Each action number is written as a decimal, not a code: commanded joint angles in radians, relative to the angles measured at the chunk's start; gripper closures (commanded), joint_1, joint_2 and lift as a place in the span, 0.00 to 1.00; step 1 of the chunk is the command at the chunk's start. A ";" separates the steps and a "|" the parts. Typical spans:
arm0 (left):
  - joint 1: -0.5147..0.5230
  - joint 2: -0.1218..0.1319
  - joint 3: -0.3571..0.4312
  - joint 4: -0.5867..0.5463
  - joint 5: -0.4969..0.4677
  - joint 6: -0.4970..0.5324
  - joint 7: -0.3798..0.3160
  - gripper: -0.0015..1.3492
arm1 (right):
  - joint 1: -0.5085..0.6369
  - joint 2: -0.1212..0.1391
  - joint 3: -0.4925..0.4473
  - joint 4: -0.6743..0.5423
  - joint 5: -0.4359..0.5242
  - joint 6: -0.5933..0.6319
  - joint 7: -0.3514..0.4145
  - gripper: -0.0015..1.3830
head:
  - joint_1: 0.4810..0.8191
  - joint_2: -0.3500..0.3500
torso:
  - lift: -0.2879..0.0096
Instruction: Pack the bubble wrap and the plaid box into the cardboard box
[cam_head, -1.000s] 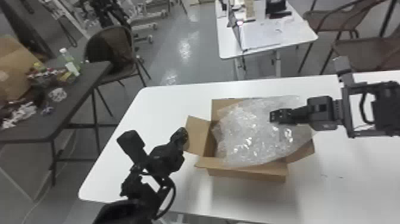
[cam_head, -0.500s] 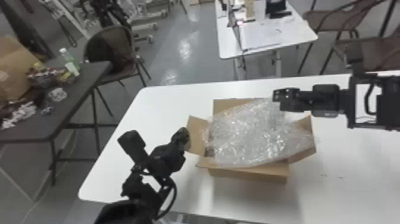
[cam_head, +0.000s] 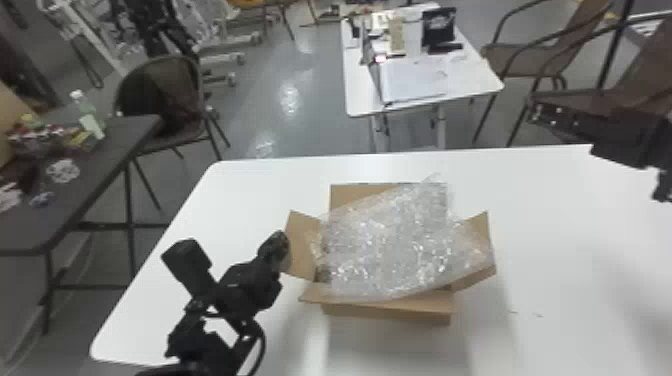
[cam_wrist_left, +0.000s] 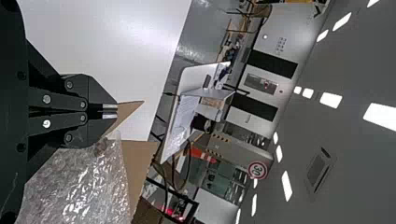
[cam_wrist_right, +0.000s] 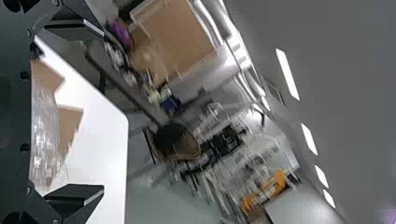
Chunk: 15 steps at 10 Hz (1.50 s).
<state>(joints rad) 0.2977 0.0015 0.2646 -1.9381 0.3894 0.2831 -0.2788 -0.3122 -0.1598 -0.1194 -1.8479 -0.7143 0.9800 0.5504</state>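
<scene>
Head view: note left gripper (cam_head: 280, 245) at left flap (cam_head: 301, 242) of open cardboard box (cam_head: 385, 314); cannot tell if touching. From left wrist view, get finer detail on left gripper (cam_wrist_left: 109, 111): fingers brought together, holding the box flap. Back to head view: find box on white surface (cam_head: 560, 235), flaps spread outward. Record bubble wrap (cam_head: 390, 245) bunched across box opening, lapping over right flap (cam_head: 480, 245); cannot make out any contents underneath. Farther off, see right gripper (cam_head: 545, 117) well apart from box, raised toward far right. From right wrist view, read right gripper (cam_wrist_right: 98, 112) as empty, fingers spread wide. Beyond, in head view, log dark table (cam_head: 100, 172) with green bottle (cam_head: 90, 117), then small white table (cam_head: 362, 100) with papers (cam_head: 412, 82). Add from right wrist view: large brown panel (cam_wrist_right: 180, 37) and orange object (cam_wrist_right: 266, 191). Add from left wrist view: round red-rimmed sign (cam_wrist_left: 258, 170), deep in room.
</scene>
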 joint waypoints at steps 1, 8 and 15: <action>0.009 -0.004 0.007 -0.001 0.011 -0.013 0.000 0.90 | 0.151 -0.003 -0.085 -0.139 0.091 -0.141 -0.063 0.10 | 0.47 0.80 | 0.57; 0.067 -0.004 0.061 -0.027 0.043 -0.039 0.000 0.90 | 0.786 0.161 -0.089 -0.298 0.504 -0.802 -0.331 0.10 | 0.63 0.57 | 0.57; 0.083 -0.004 0.077 -0.030 0.046 -0.050 -0.008 0.90 | 0.861 0.131 -0.102 -0.120 0.461 -0.899 -0.351 0.10 | 0.63 0.57 | 0.57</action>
<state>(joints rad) 0.3803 0.0015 0.3401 -1.9681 0.4364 0.2337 -0.2875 0.5459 -0.0322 -0.2184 -1.9701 -0.2635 0.0834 0.2005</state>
